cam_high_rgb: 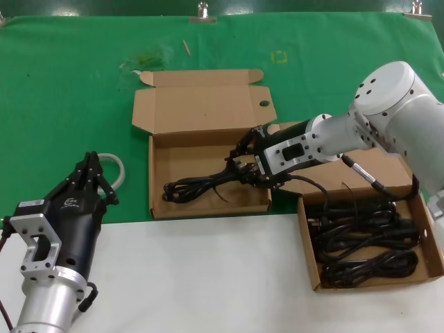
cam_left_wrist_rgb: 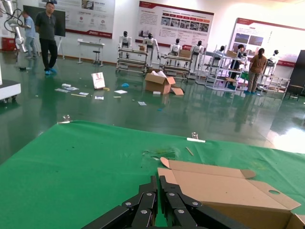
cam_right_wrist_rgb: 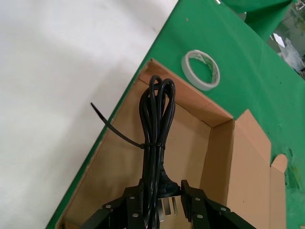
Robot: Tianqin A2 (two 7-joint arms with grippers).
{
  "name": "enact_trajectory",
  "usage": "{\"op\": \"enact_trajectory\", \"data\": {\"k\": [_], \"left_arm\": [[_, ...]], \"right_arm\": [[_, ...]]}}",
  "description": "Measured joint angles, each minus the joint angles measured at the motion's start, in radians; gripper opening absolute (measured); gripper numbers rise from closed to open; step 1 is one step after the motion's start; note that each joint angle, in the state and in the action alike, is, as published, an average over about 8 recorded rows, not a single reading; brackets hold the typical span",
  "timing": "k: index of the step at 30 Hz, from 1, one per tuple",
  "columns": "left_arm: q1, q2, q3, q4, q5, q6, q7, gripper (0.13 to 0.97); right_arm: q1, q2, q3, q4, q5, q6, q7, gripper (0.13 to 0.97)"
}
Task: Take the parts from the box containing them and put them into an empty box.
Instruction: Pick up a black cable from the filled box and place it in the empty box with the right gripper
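My right gripper (cam_high_rgb: 243, 168) reaches into the open centre box (cam_high_rgb: 201, 149) and is shut on the plug end of a black power cord (cam_high_rgb: 194, 186). The looped hank lies stretched along the box floor toward its left wall. In the right wrist view the cord (cam_right_wrist_rgb: 155, 124) runs out from between my fingers (cam_right_wrist_rgb: 190, 195), tied with a black cable tie. The box at the right (cam_high_rgb: 305, 243) holds several more black cords (cam_high_rgb: 368, 243). My left gripper (cam_high_rgb: 90, 166) is shut and empty, parked at the left of the table.
A white tape ring (cam_high_rgb: 116, 163) lies on the green cloth just beyond my left gripper and also shows in the right wrist view (cam_right_wrist_rgb: 201, 70). The centre box's lid (cam_high_rgb: 201, 104) lies open at the back. The table front is white.
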Motion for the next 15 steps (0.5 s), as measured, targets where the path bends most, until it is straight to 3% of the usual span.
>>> {"op": "enact_trajectory", "data": {"k": [15], "left_arm": [[0.000,0.000,0.000,0.000,0.000,0.000,0.000,0.156]], "right_arm": [[0.007,-0.019,0.034,-0.053,0.007,0.059,-0.063,0.291]]}}
